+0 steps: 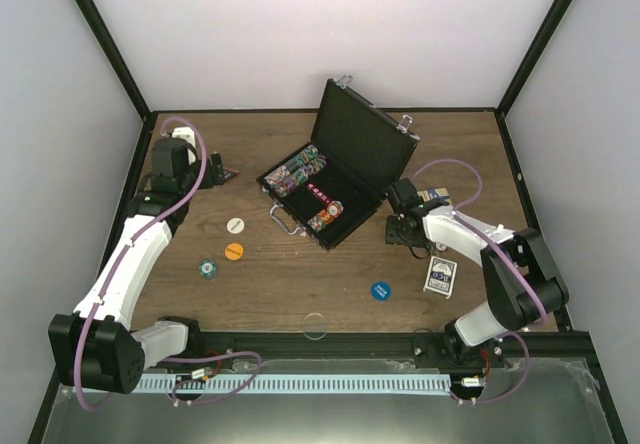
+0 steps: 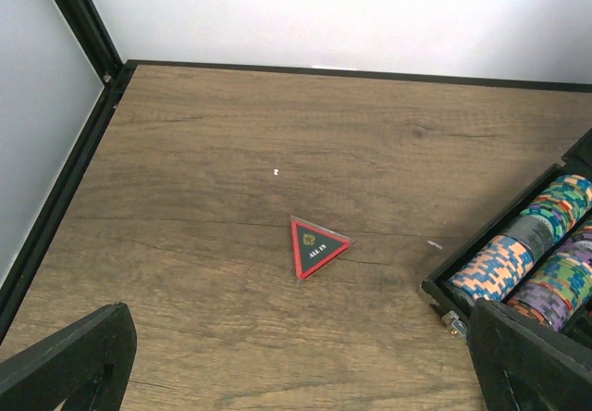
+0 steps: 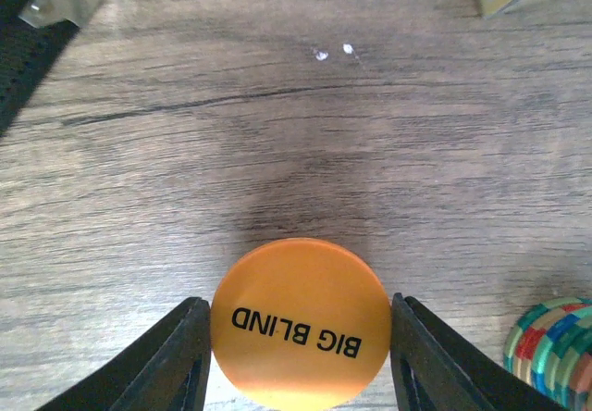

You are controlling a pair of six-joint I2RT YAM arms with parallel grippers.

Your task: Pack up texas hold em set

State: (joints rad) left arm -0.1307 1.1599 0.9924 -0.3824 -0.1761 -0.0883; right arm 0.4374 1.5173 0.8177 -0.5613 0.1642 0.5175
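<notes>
- The right tool (image 3: 301, 305) pinches the orange button (image 3: 301, 332) marked BIG BLIND by its rim, one finger on each side. It is held just above the desk (image 3: 277, 105), with its shadow on the wood beneath.
- The left tool (image 2: 301, 309) is spread wide with nothing between its fingers. It hovers over the far left of the desk, above a triangular ALL IN marker (image 2: 315, 247).
- The case (image 1: 352, 190) lies open mid-desk with its lid (image 1: 368, 142) propped up at the back. Rows of chips (image 1: 303, 172) sit in the tray.
- A rim-only pinch on a smooth disc is a thin hold. I judge it could swivel or pop free in transit and roll away under the arm.
- Some loose multicoloured chips (image 3: 555, 354) lie near the right finger, so a sideways swing could scatter them.
- The case is close on the right tool's left, and a low approach could clip its front edge or knock the lid down.
- A release from too high could leave the button on top of the chip rows. I cannot tell which slot is free.
- Not yet packed are the card deck (image 1: 440, 276), blue button (image 1: 380, 290), white button (image 1: 234, 225), a second orange disc (image 1: 233, 252) and a lone chip (image 1: 207, 267).
</notes>
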